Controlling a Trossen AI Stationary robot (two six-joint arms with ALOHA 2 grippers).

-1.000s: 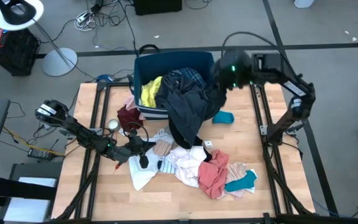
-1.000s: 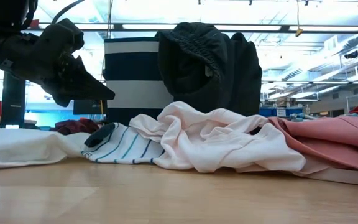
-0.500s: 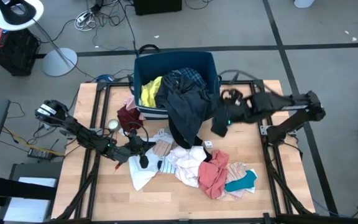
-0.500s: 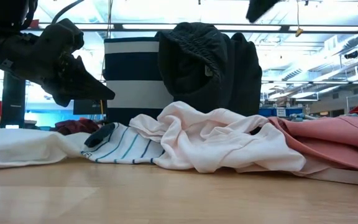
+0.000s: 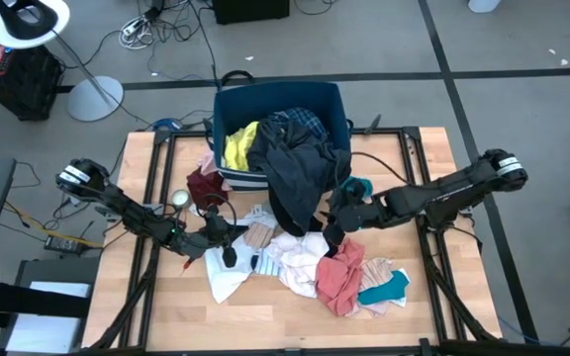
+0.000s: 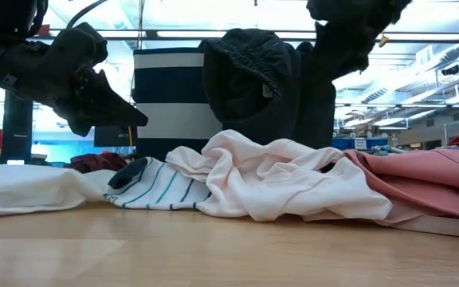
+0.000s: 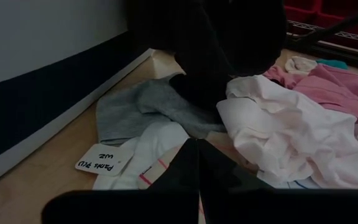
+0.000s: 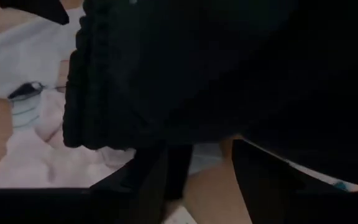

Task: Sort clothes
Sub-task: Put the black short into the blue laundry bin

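Clothes pile mid-table, both grippers above it.

I see the pile (image 5: 315, 262) — pink, white, striped and teal pieces — on the wooden table (image 5: 265, 316); more clothes fill the navy striped bin (image 5: 334, 99), with a dark garment (image 5: 300, 178) draping over its front onto the pile. Left gripper (image 5: 228, 237) sits at the pile's left edge, fingers closed together, grasping nothing. Right gripper (image 5: 336, 220) is beside the dark garment's hem, fingers parted. Left wrist view shows a white tag (image 7: 103, 158) reading "Pants 9YU" and something like "WE".
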